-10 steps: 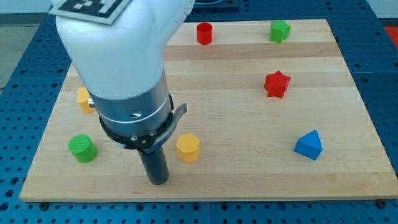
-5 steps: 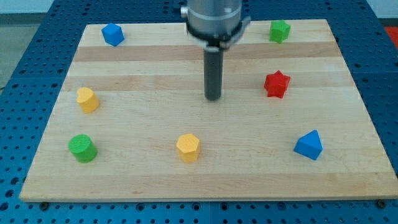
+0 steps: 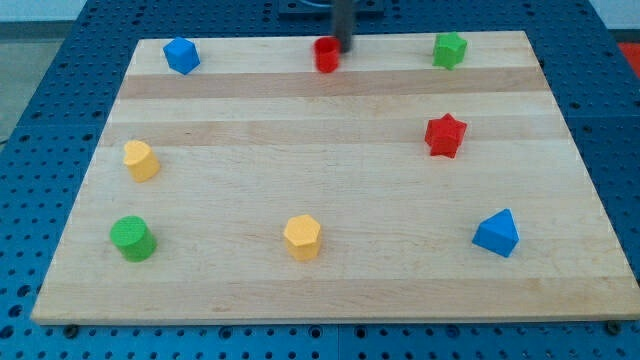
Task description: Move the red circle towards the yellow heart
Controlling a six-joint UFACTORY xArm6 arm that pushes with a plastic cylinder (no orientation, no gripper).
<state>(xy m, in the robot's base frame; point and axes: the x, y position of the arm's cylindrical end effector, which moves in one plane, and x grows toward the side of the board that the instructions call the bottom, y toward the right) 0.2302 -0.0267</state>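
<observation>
Since my tip sits at the red circle's upper right — touching, it seems — a push would drive it down-left across the worktop toward the yellow heart; no jaws here.

Only the lower stretch of my straight dark rod is showing, hanging upright at the view's top edge, a little right of centre, with the rest of the arm lying out of frame above. My tip is sitting at the far edge of the board, its outline blurring slightly. No wrist or arm housing is showing.
</observation>
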